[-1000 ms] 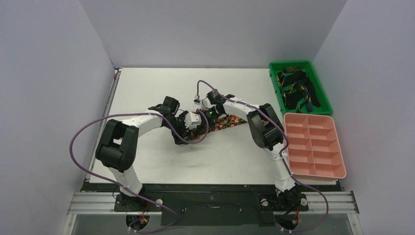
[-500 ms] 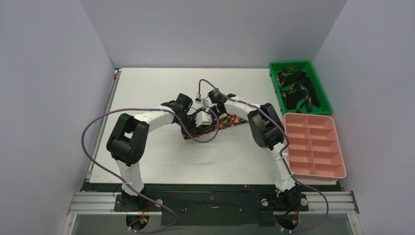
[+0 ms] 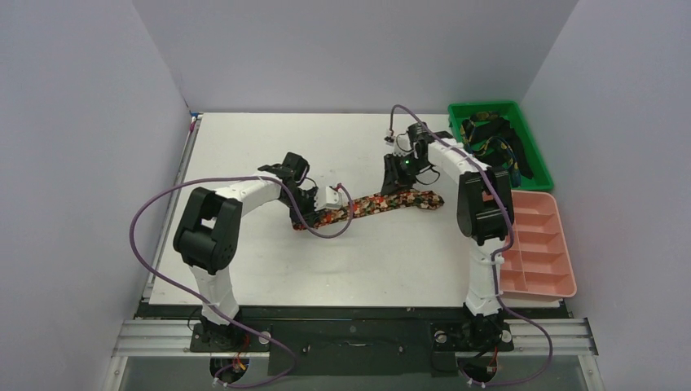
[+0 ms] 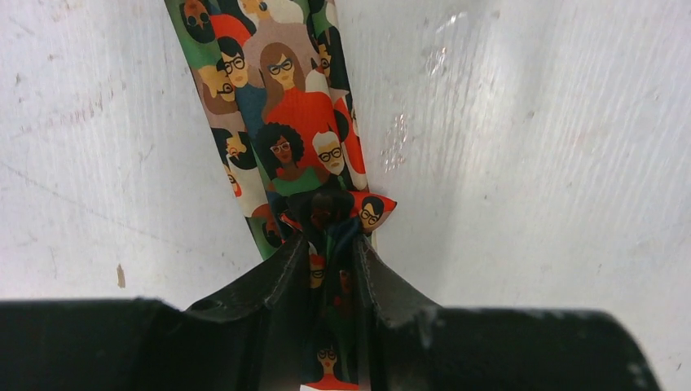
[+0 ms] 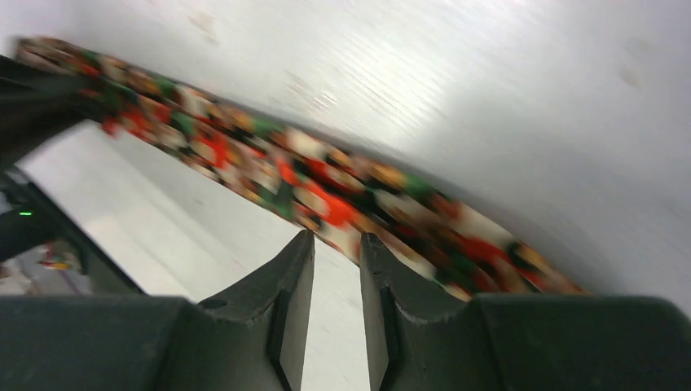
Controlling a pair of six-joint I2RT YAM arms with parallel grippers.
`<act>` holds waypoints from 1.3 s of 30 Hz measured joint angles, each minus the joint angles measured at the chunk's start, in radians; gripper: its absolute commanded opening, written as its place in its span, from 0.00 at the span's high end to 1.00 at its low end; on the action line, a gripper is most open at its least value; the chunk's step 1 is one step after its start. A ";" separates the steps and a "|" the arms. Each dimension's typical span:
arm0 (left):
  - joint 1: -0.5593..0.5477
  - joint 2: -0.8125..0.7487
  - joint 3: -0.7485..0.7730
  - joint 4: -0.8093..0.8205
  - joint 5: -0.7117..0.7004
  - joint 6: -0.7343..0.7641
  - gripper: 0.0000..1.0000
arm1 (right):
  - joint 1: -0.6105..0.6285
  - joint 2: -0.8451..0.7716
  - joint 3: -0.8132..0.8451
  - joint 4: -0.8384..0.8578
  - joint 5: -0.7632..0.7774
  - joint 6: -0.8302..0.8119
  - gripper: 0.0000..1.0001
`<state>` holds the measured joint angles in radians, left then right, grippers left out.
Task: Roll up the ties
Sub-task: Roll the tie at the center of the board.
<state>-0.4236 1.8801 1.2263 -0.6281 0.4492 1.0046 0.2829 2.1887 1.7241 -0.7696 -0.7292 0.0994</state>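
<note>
I am pinching the tie [image 4: 285, 106] with my left tool [image 4: 330, 244]: its fingers are pressed together on a bunched fold at the tie's end, and the cloth is showing between them. From that tool the tie is running straight ahead, lying flat on the desk [image 4: 530, 163] with its print of faces in red, green and cream turned up. Seen from above, it is stretching from my left tool to the right across the middle of the desk, its far end lying near my right tool [image 5: 336, 238]. That tool is hanging over the desk with its fingers slightly spread and nothing between them. The tie is lying just ahead of its tips, crossing the blurred wrist view at a slant. To the right of that tool a green bin [image 3: 497, 110] is holding other ties [image 3: 493, 151], dark with yellow and blue, and a pink tray [image 3: 538, 244] with compartments is sitting nearer to me than the bin
</note>
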 measured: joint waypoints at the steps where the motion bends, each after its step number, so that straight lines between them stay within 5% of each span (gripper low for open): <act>1: 0.012 0.001 0.004 -0.018 0.000 0.017 0.86 | -0.021 -0.010 -0.003 -0.036 0.042 -0.041 0.76; 15: 0.080 0.042 0.066 -0.137 0.045 0.142 0.86 | -0.062 -0.029 -0.048 -0.234 0.479 -0.306 0.77; 22: 0.086 0.066 0.100 -0.175 0.063 0.155 0.86 | -0.086 -0.035 -0.014 -0.253 0.266 -0.307 0.62; 27: 0.087 0.068 0.104 -0.179 0.065 0.147 0.85 | -0.043 -0.050 -0.014 -0.160 0.036 -0.137 0.60; 39: 0.092 0.068 0.102 -0.144 0.088 0.053 0.84 | 0.224 -0.041 -0.213 0.618 -0.196 0.619 0.60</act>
<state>-0.3313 1.9476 1.3281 -0.7723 0.5369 1.0573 0.5068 2.1479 1.5112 -0.1520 -0.9253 0.7185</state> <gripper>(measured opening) 0.169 0.399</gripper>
